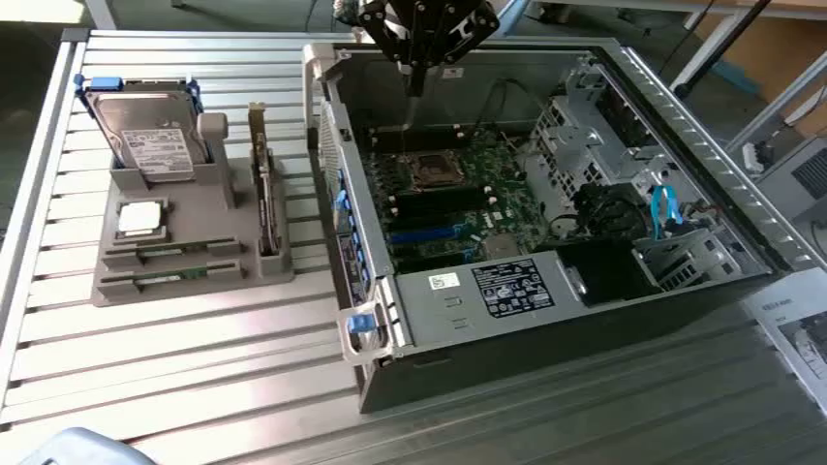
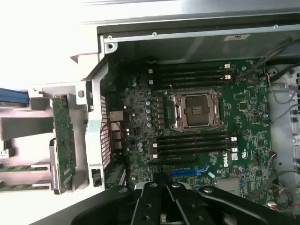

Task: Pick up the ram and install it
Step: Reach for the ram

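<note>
Two thin green ram sticks (image 1: 170, 255) lie flat in the front slots of a grey holder (image 1: 123, 291) at the exterior view's left. Their ends also appear in the wrist view as ram sticks (image 2: 14, 168). My gripper (image 1: 413, 87) hangs over the far end of the open computer case (image 1: 543, 320), well away from the holder. Its fingers are shut together with nothing between them. In the wrist view the gripper (image 2: 162, 190) looks down on the green motherboard (image 2: 248, 98), with its bare CPU socket (image 2: 196, 111) and black memory slots (image 2: 192, 143).
The holder also carries a silver hard drive with blue rails (image 1: 153, 136), an upright card with a metal bracket (image 1: 265, 189) and a small square chip (image 1: 139, 217). The case walls, a drive cage (image 1: 582, 145) and blue cables (image 1: 665, 208) crowd the motherboard. The slatted metal table (image 1: 181, 378) stretches in front.
</note>
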`<state>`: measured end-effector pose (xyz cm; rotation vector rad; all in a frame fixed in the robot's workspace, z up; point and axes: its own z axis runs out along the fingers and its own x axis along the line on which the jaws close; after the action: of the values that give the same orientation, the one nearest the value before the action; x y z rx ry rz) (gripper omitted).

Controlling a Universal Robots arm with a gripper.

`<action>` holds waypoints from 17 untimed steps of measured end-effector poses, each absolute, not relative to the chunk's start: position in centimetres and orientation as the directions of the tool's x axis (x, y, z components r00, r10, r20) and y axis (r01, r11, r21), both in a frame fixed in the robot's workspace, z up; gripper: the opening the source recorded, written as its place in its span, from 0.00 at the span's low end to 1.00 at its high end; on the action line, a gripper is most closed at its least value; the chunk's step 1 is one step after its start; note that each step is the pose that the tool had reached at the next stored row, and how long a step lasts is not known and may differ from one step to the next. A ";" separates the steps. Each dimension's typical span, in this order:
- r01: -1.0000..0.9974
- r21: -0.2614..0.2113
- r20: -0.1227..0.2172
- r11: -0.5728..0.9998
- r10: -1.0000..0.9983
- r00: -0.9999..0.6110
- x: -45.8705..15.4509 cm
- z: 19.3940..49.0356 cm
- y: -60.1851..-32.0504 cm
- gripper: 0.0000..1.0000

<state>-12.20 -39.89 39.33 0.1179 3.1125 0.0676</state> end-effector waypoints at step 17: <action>0.075 0.044 -0.024 0.996 0.076 -0.997 -13.1 39.3 -39.9 0.10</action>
<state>-13.14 -39.89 39.33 0.1179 3.1125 0.0677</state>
